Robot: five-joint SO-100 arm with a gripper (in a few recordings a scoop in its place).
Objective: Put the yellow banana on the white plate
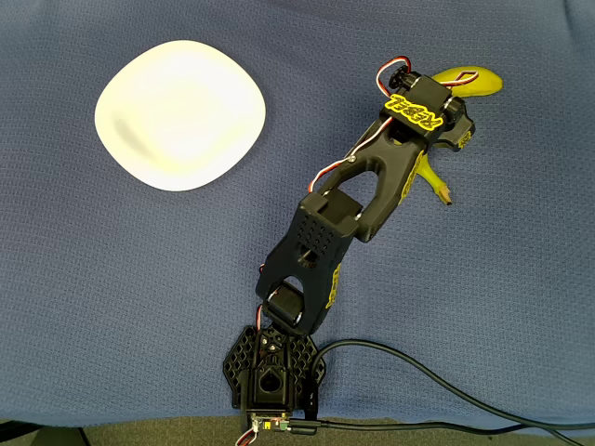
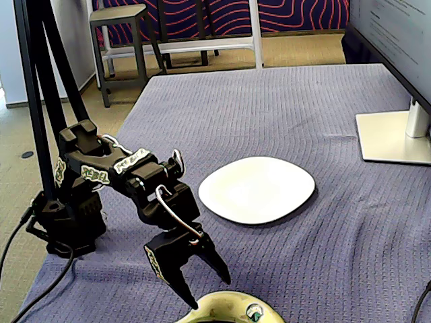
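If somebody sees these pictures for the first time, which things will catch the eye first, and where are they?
The black arm's gripper stands out first: in the fixed view it hangs open just above the yellow banana on the blue cloth. Next comes the bare white plate, lying apart at the upper left in the overhead view.

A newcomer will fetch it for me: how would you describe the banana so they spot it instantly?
On the blue woven tablecloth, follow the black robot arm to its hand. Under it lies the curved yellow banana with a dark stem tip, far from the plain glossy white plate.
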